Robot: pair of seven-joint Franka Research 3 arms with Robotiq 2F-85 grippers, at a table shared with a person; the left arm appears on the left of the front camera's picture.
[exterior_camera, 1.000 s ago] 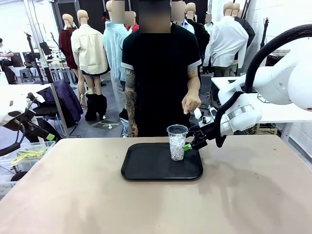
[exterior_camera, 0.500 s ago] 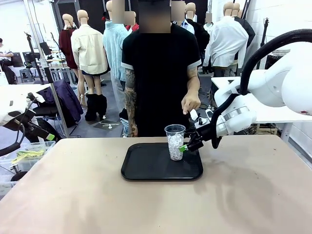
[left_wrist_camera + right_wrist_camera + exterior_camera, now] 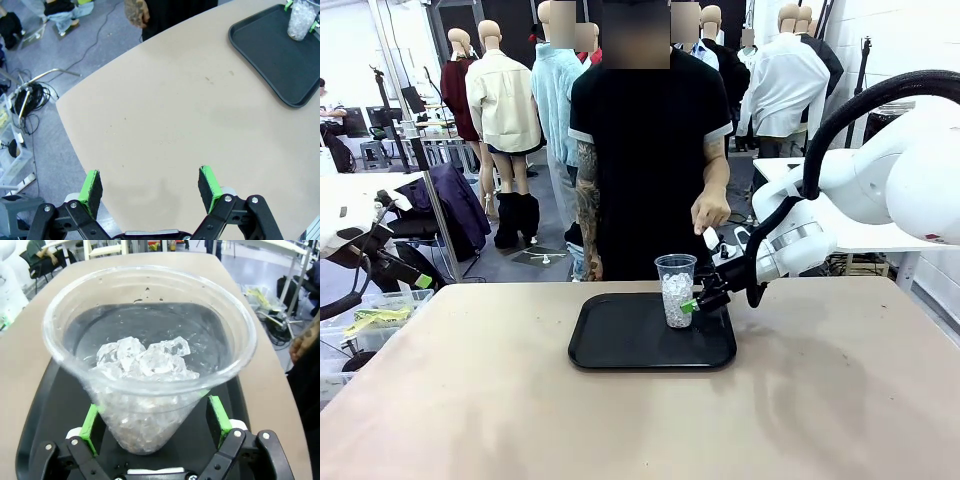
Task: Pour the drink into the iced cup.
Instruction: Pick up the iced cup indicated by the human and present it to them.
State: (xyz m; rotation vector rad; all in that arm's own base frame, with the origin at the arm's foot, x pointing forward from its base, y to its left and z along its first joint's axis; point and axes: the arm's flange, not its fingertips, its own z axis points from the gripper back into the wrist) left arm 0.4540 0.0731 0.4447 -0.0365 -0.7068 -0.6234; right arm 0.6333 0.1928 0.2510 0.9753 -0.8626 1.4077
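Currently my right tool (image 3: 154,421) clamps iced cup (image 3: 675,282) low, top free for the pour; left tool (image 3: 150,187) released, idle.

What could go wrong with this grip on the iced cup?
The right gripper clamps the thin clear iced cup below its middle: squeezing harder could buckle it and spill ice. The cup sits near the black tray's middle. The person's hand hangs close above.
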